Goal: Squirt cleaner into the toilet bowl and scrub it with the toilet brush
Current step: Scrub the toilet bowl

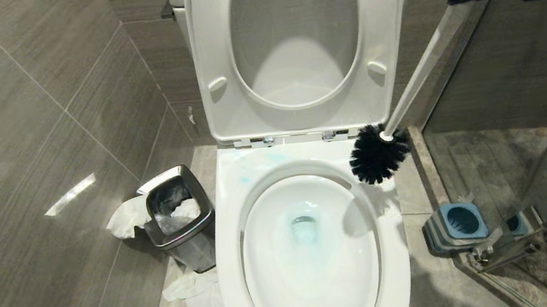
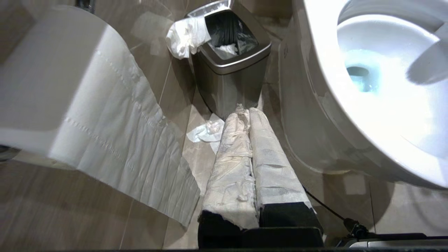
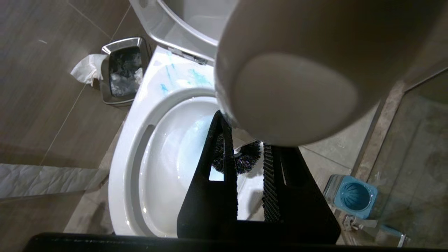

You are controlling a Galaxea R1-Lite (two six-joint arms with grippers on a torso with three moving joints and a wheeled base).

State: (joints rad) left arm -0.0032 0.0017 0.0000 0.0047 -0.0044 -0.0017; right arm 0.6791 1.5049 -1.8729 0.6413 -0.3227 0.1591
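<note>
White plastic fills our right hand (image 3: 250,154), its black ribbed fingers clamped on the toilet brush (image 1: 427,58); the slim handle slants down from the hand to a round black spiky head above the toilet bowl (image 1: 234,249) rim. Below, glossy ceramic holds water tinted by cleaner (image 1: 304,229). Beyond it, a steel-rimmed bin (image 1: 179,219) holds crumpled paper. Our left hand (image 2: 249,115), paper-wrapped, is closed and empty.

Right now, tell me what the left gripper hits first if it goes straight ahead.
Probably the steel bin on the floor: the paper-wrapped left gripper points at its base, shut and still short of it, toilet bowl beside.
</note>
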